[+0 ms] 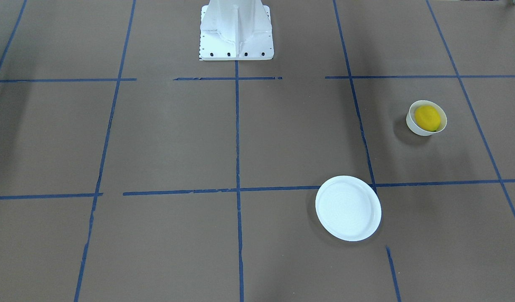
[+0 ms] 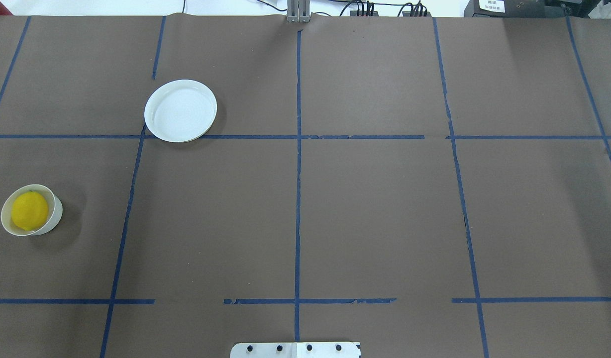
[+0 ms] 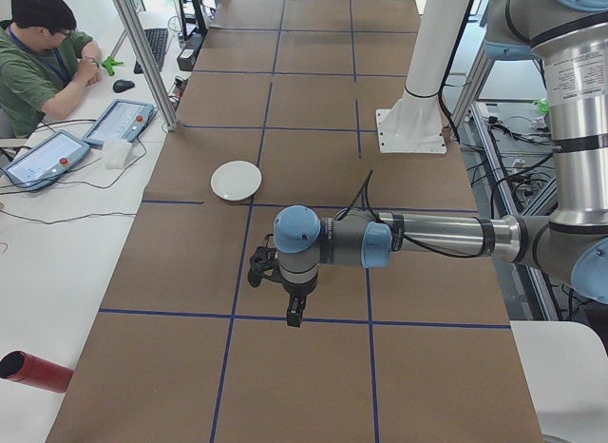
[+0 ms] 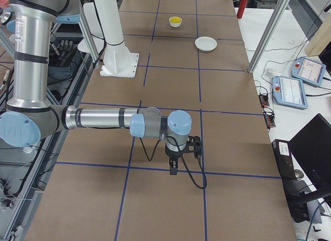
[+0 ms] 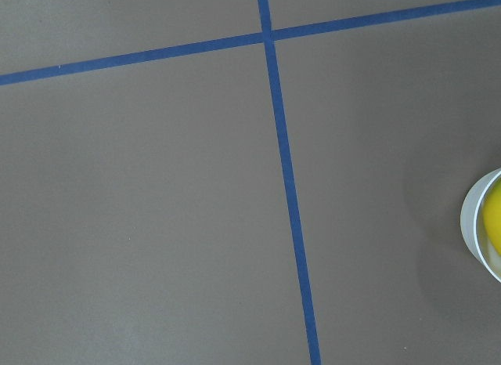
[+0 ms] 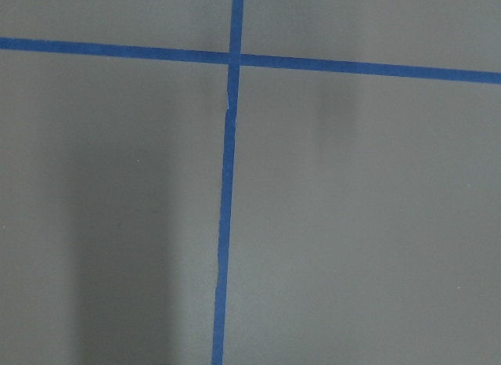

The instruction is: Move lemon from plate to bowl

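Jaws on the left gripper (image 3: 295,315) and right gripper (image 4: 175,168) show only side-on, so I cannot tell their opening, but they hold nothing. Just beside the left one, the lemon (image 1: 427,118) sits in the bowl (image 1: 412,126). Farther off, the plate (image 1: 348,208) lies bare, so the task looks done.

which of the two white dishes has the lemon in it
The small deep bowl on the robot's left: its tapering sides hold the yellow lemon. The wide flat plate, farther from the robot, has nothing on it.
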Robot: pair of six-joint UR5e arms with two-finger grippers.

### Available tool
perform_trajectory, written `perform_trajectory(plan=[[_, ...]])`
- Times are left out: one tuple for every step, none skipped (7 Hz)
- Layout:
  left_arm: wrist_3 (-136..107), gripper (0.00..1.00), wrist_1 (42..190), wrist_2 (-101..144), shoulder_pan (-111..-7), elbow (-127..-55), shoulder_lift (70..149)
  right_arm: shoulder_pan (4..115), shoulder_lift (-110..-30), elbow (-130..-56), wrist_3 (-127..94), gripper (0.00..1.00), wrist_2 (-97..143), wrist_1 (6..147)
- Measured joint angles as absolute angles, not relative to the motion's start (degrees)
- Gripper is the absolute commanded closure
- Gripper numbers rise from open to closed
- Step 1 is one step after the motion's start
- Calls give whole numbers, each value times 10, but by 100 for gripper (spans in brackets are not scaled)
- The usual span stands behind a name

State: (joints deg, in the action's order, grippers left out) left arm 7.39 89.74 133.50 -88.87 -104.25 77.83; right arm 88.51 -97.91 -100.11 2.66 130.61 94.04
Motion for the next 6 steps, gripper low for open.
perform_trajectory(plan=[[75, 0, 898, 1335, -888, -1043, 781, 885, -979, -1001, 27, 0, 1306, 940], [75, 0, 899, 1335, -888, -1043, 783, 885, -979, -1001, 27, 0, 1306, 940], [76, 0, 899, 1335, -888, -1043, 784, 885, -979, -1001, 26, 0, 1306, 940], [76, 0, 899, 1335, -888, -1042, 784, 885, -979, -1001, 26, 0, 1306, 940], [76, 0, 899, 1335, -888, -1042, 784, 885, -979, -1001, 27, 0, 1306, 940], [76, 0, 899, 1335, -888, -1042, 784, 885, -979, -1001, 27, 0, 1306, 940]])
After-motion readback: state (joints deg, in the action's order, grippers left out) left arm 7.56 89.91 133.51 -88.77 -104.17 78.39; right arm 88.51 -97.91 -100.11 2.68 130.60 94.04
